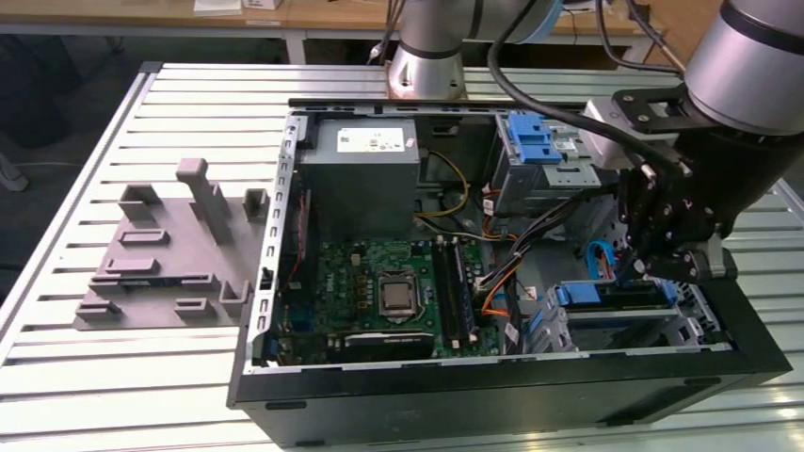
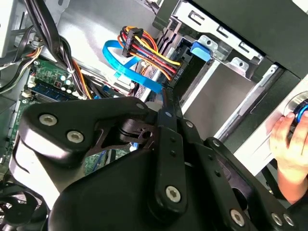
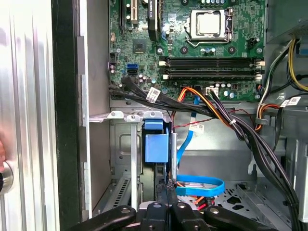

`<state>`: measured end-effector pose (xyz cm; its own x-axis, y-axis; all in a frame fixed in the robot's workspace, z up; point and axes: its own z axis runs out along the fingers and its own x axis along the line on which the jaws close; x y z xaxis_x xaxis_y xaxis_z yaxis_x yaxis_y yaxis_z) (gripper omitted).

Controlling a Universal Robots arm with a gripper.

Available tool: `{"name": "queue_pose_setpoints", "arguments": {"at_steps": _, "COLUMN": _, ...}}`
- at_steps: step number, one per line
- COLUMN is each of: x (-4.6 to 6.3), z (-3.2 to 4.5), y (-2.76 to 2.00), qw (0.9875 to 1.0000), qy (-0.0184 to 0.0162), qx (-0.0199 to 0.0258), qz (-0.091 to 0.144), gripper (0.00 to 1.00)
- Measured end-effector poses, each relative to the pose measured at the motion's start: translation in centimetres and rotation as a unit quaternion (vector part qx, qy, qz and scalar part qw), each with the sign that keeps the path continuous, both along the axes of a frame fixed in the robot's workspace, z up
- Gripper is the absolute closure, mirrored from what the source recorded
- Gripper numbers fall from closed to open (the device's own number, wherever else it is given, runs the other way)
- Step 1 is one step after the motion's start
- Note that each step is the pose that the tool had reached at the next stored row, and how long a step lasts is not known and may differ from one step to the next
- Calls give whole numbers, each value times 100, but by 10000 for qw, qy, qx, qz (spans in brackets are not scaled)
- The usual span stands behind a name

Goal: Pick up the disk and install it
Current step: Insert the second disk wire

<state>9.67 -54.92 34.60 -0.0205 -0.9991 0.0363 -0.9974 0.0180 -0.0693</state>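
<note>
The disk sits on edge in the drive cage at the front corner of the open computer case, on the exterior view's right. Its blue carrier end shows in the cage slot, and in the second wrist view its blue tab pokes out of the cage. My gripper hangs straight over that cage. The fingers are shut together with nothing between them, and their tips stand at the disk's edge, beside the cable plugs.
A flat blue cable and an orange-and-black wire bundle crowd the cage. Motherboard, grey power supply box and a blue latch lie deeper in the case. A grey fixture stands on the table. A hand rests at the case front.
</note>
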Motion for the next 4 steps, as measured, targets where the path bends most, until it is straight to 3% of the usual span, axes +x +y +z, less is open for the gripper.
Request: {"name": "queue_pose_setpoints", "arguments": {"at_steps": 4, "x": 0, "z": 1, "y": 0, "qw": 10000, "qy": 0, "qx": 1, "qz": 0, "gripper": 89}}
